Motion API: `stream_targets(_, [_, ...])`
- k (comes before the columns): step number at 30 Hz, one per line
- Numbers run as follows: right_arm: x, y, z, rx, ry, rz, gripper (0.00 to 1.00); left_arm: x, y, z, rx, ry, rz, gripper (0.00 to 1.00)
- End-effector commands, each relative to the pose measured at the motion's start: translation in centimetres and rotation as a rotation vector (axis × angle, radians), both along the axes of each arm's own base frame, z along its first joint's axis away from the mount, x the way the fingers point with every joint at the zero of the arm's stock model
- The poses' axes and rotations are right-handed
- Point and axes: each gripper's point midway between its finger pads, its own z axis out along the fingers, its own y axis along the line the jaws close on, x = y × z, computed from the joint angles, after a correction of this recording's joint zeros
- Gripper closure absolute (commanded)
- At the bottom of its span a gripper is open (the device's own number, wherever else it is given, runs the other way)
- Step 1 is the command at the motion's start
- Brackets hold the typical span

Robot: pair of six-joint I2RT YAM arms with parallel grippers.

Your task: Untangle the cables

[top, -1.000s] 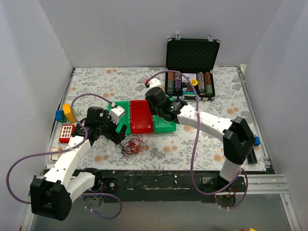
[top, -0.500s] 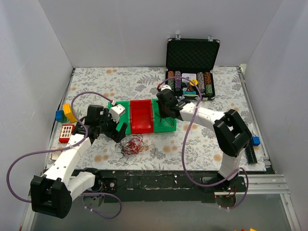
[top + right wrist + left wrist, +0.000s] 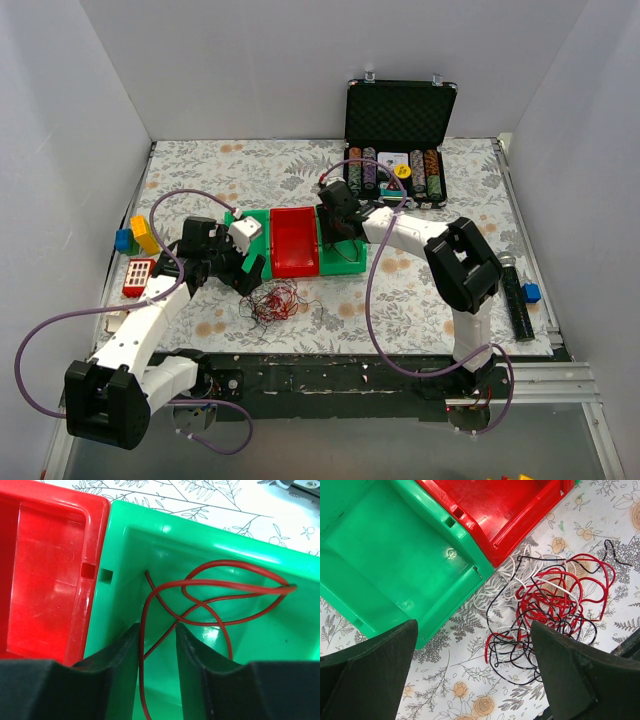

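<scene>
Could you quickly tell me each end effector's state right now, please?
Left end effector: open, holding nothing.
Right end effector: narrowly apart around a thin red wire; grip cannot be told.

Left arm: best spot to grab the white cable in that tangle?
Take the white cable by its loops at the edge of the tangle nearest the red bin. There they lie flat on the table and are least overlapped. Probably come straight down, fingers straddling one loop.
</scene>
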Motion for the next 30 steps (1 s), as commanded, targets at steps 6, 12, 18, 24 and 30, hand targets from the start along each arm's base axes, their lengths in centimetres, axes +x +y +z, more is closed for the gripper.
stream_targets(6, [0.1,-0.4,5.2,0.040,-0.060,0.008,0.32,0.8,-0.7,2.3,-0.037,-0.050,-0.030,0.02])
stream_targets(12, [0.0,-1.1,8.9,0.082,-0.114,-0.009,0.36,0.5,-1.0,2.9,-0.053,-0.041,-0.047,0.02])
stream_targets(18, [-1.2,-2.2,10.3,0.098,-0.129,-0.023,0.65,0.1,-1.2,3.0,-0.062,-0.032,-0.059,0.02])
stream_targets(24, [-6.5,-1.8,12.4,0.172,-0.174,0.064,0.77,-1.8,-2.2,2.2,-0.105,0.009,-0.145,0.05])
stream_targets(30, [-15.4,0.3,8.2,0.207,-0.119,0.172,0.55,-3.2,-2.6,0.1,-0.121,0.072,-0.193,0.11])
